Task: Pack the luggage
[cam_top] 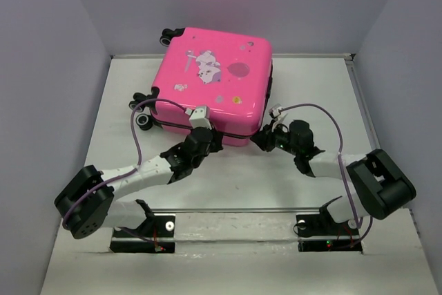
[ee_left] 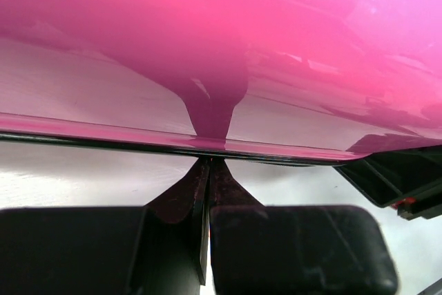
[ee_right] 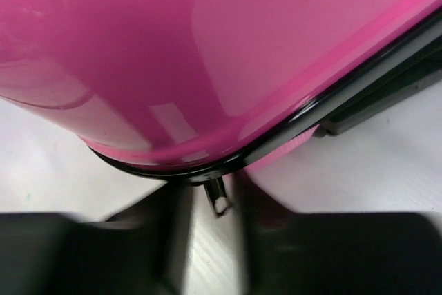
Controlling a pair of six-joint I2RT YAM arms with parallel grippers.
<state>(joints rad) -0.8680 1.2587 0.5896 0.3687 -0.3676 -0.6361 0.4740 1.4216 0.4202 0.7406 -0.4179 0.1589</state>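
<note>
A robot lab cell (plain grey walls (cam_top: 41,67) boxing in a white table (cam_top: 228,191)).

1. The luggage (cam_top: 228,94) has a glossy hot-pink shell. Just ahead of the left gripper (ee_left: 207,170) it darkens to magenta.
2. Its print shows a white and lilac animal (cam_top: 206,65), a deeper pink balloon (cam_top: 238,69) and a small yellow dot (cam_top: 237,99).
3. The seam (ee_left: 103,143) at the left fingertips is black.
4. The wheels (cam_top: 169,34) are black. The one left of the left gripper has a grey hub.
5. In the right gripper (ee_right: 214,202), the zip pull (ee_right: 218,197) is dark with a white tip.
6. Both grippers are black. The arms (cam_top: 138,170) are white with black joints, and the cables (cam_top: 138,143) are purple.
7. The table (cam_top: 235,177) is white and the walls (cam_top: 41,67) are pale grey-lilac.
</note>
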